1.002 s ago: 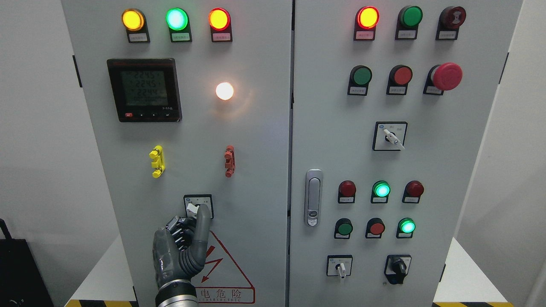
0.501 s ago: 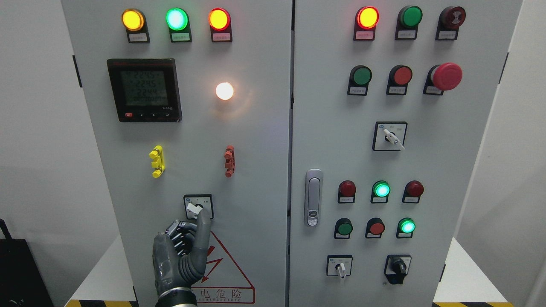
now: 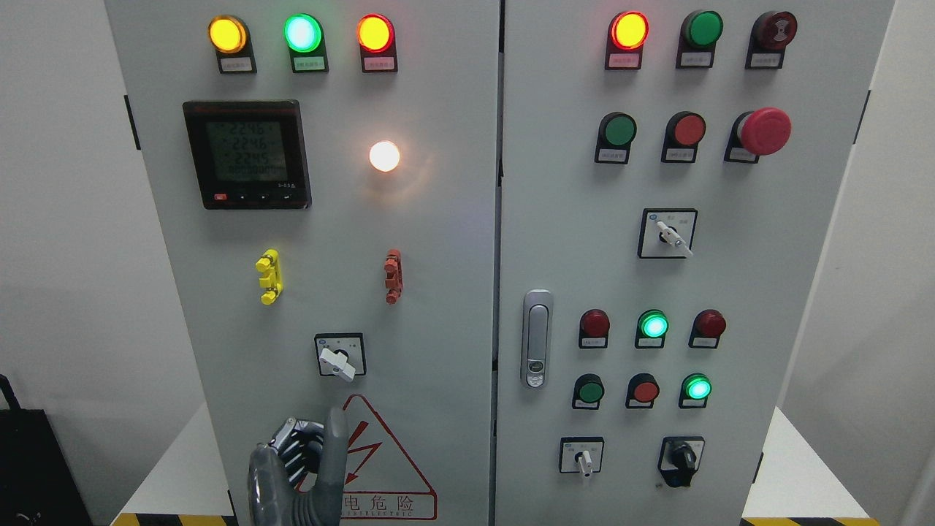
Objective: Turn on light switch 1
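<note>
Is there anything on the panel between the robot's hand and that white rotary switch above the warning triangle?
Nothing visible. The left hand sits low over the warning triangle, and only bare grey door lies between its raised finger and the rotary switch straight above it.

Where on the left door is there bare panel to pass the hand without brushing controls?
Bare panel lies between the yellow clip and red clip, and left of the rotary switch. It is crowded below, where the left robot hand overlaps the warning sign.
</note>
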You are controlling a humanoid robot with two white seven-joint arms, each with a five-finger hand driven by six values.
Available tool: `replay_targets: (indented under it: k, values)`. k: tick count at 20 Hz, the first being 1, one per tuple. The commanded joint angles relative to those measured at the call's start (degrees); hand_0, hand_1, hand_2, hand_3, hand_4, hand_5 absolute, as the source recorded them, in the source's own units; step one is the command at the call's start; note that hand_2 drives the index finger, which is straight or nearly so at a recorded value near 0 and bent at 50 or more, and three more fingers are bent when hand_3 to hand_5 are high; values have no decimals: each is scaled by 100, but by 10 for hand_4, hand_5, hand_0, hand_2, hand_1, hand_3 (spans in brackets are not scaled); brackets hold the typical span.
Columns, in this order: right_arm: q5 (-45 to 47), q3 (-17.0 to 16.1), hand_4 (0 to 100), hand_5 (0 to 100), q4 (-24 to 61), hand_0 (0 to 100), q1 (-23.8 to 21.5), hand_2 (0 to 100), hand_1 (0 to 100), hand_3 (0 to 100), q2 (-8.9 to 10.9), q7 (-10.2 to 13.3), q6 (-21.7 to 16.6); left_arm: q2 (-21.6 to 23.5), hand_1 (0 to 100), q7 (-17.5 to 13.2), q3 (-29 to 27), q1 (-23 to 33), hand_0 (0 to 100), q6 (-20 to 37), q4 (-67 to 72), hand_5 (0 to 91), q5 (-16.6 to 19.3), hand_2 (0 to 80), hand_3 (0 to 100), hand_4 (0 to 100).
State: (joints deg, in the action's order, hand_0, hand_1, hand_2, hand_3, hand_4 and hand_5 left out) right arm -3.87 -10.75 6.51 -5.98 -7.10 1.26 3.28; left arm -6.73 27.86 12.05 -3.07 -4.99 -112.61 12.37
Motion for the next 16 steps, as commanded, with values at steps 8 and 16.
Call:
replay_targets:
  k: [8,16]
  values:
    - [0,3,0,0,0,0,0,0,0,0,-2,-3,-2,620,225,-1317,-1538,2196,126,2835,2213,533,-506,350,739,809]
    - [0,3,0,0,0,0,0,0,0,0,-2,-3,-2,612,0,-2538,-2084,2205,344,3092,5991,347,-683,48,482,586]
